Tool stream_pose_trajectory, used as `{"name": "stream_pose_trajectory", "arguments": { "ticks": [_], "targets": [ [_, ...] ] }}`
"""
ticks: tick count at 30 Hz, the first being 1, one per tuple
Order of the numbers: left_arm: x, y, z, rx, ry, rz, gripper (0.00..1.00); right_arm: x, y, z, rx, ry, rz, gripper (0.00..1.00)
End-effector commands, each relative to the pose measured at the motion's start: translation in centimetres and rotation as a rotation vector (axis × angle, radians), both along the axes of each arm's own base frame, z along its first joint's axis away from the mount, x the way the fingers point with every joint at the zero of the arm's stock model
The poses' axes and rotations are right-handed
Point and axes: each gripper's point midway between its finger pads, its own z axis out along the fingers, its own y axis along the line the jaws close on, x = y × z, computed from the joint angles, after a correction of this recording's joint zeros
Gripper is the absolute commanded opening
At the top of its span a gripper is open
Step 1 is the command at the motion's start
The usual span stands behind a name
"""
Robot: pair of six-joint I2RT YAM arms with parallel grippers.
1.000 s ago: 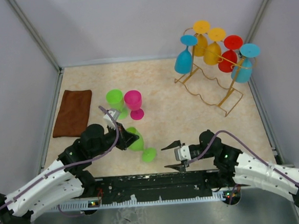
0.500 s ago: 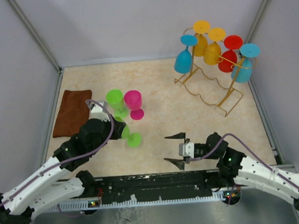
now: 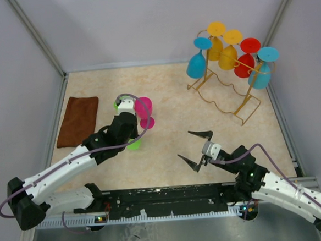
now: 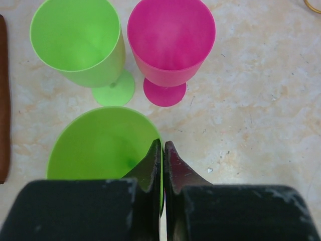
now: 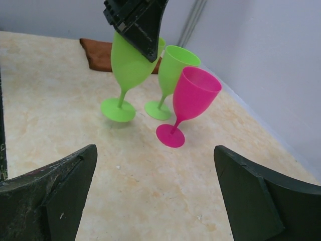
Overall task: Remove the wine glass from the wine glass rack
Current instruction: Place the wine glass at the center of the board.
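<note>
Your left gripper [image 4: 162,145] is pinched tight on the rim of a green wine glass [image 5: 129,63] that tilts beside a second green glass [image 4: 75,40] and a pink glass [image 4: 170,35]. Your right gripper [image 3: 195,146] gapes wide, holding nothing. The wine glass rack [image 3: 249,97] stands far right on the surface [image 3: 174,86], with coloured glasses [image 3: 196,67] hanging on it.

Right tool [image 5: 154,150] fingers spread wide, one at each lower corner, nothing between them. Ahead, left tool [image 5: 148,47] pinches the rim of a lime wine glass [image 5: 128,65], tilted, foot at the tabletop [image 5: 60,115]; can't tell if it touches. Just beside it stand a second green glass [image 5: 173,65] and a pink glass [image 5: 193,95], both upright, with a brown cloth [image 5: 98,55] behind near the wall.
</note>
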Motion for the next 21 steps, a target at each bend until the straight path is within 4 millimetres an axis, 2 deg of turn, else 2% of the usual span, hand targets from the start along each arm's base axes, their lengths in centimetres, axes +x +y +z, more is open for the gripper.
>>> {"name": "stream_pose_trajectory", "arguments": {
  "ticks": [1, 5, 13, 15, 21],
  "targets": [
    [1.6, 0.2, 0.2, 0.054, -0.054, 0.034, 0.00, 1.6, -1.3, 1.6, 0.080, 0.001, -0.118, 0.99],
    [2.5, 0.8, -1.7, 0.087, -0.041, 0.089, 0.00, 2.2, -1.8, 1.6, 0.089, 0.015, -0.163, 0.99],
    [2.4, -0.1, -3.8, 0.052, 0.008, 0.052, 0.04, 2.8, -2.5, 1.3, 0.086, 0.036, -0.211, 0.99],
    [2.4, 0.1, -4.0, 0.049, 0.010, 0.055, 0.08, 2.8, -2.4, 1.2, 0.082, 0.038, -0.210, 0.99],
    [2.9, 1.3, -3.2, 0.008, -0.013, 0.077, 0.11, 2.8, -2.3, 1.0, 0.082, 0.040, -0.205, 0.99]
  ]
}}
